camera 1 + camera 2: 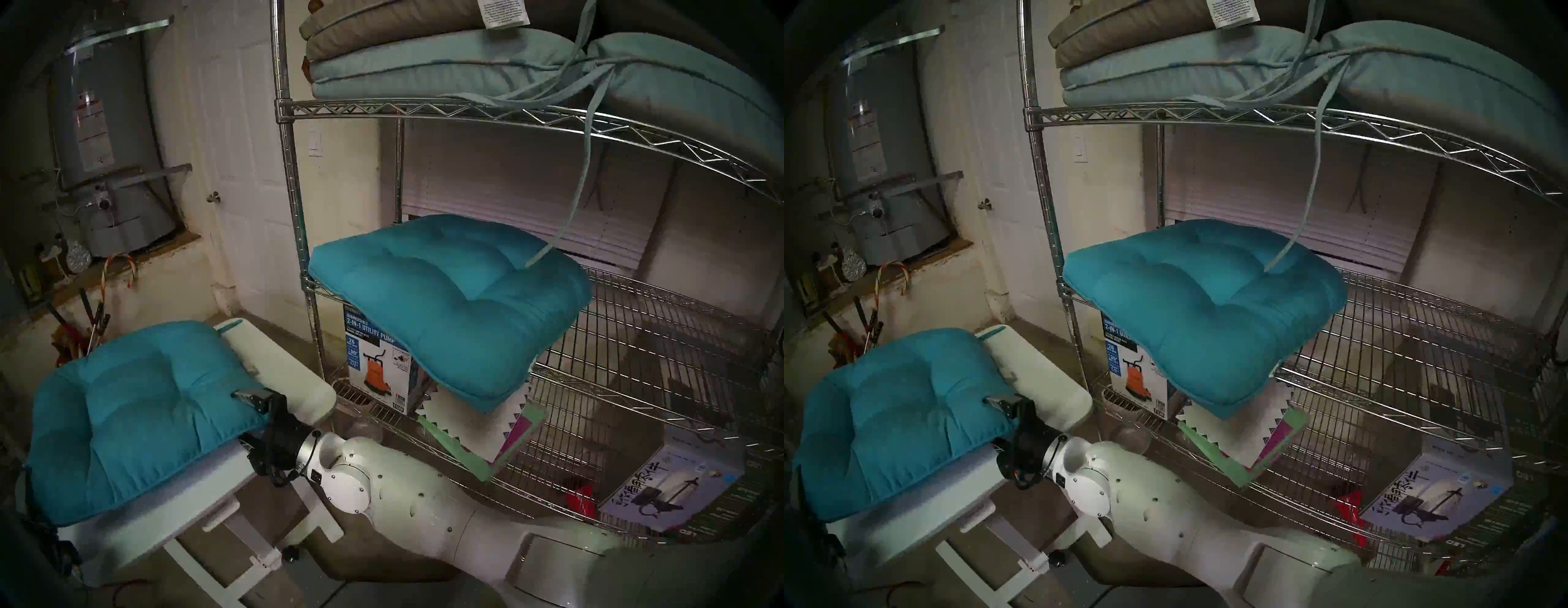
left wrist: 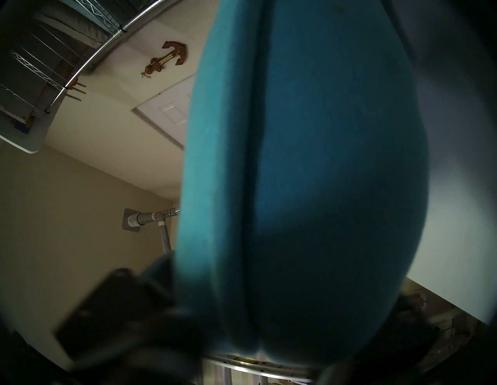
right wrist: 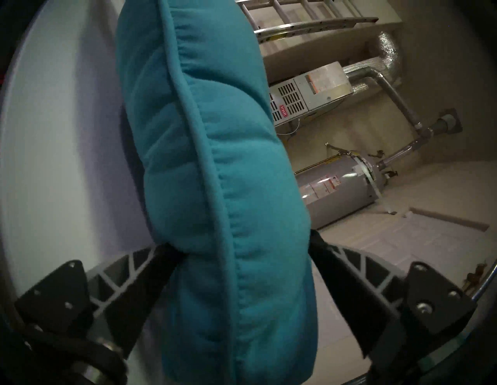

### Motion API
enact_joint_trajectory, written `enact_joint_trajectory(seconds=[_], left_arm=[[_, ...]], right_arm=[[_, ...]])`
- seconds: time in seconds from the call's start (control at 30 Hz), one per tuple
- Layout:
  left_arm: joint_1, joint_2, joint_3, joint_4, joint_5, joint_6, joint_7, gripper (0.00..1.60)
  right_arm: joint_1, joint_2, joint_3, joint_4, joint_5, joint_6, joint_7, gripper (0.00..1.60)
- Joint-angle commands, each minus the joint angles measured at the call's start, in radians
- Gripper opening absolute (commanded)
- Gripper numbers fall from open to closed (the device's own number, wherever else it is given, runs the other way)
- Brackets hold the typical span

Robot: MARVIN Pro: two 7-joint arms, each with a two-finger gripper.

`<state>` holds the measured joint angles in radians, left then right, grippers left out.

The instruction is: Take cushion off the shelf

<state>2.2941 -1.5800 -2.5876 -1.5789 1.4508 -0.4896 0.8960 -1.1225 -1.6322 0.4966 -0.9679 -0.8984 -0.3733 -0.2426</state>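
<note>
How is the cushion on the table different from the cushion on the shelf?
The table cushion lies on the table; the shelf cushion sits tilted, hanging over the shelf's front edge. A pale strap dangles onto the shelf cushion; the right gripper straddles the table cushion's edge. Both are teal and tufted.

On the small table, at lower left: 1 cushion, its left edge overhanging. At that cushion's right edge, the right gripper, 1 finger above and 1 below. Right of the table, the shelf — on its middle tier, toward the left front corner, a 2nd cushion, jutting past the front edge. On the top tier, stacked cushions. On the bottom tier, 3 boxes — 1 left, 2 right.
</note>
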Motion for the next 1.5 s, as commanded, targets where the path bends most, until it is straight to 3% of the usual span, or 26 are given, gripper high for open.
enact_joint_trajectory(seconds=[0.0,0.5,1.07,1.4,1.43,1.47], left_arm=[[0.006,0.017,0.008,-0.038,0.014,-0.014,0.032,1.60],[0.007,-0.001,0.013,-0.070,0.026,-0.016,0.025,1.60],[0.011,-0.029,0.017,-0.091,0.028,-0.012,-0.004,1.60],[0.002,-0.029,0.015,-0.088,0.026,-0.010,-0.011,1.60],[0.001,-0.029,0.014,-0.088,0.026,-0.010,-0.012,1.60],[0.001,-0.029,0.014,-0.088,0.026,-0.011,-0.012,1.60]], right_arm=[[-0.016,-0.023,-0.019,-0.026,-0.017,-0.032,-0.072,1.60],[-0.033,0.021,-0.019,-0.055,-0.043,-0.038,-0.102,1.60],[-0.045,0.030,-0.035,-0.049,-0.074,-0.042,-0.108,1.60],[-0.071,0.111,-0.060,-0.171,-0.110,-0.020,-0.045,1.60],[-0.084,0.134,-0.058,-0.217,-0.106,-0.008,-0.021,1.60],[-0.075,0.125,-0.059,-0.192,-0.108,-0.024,-0.033,1.60]])
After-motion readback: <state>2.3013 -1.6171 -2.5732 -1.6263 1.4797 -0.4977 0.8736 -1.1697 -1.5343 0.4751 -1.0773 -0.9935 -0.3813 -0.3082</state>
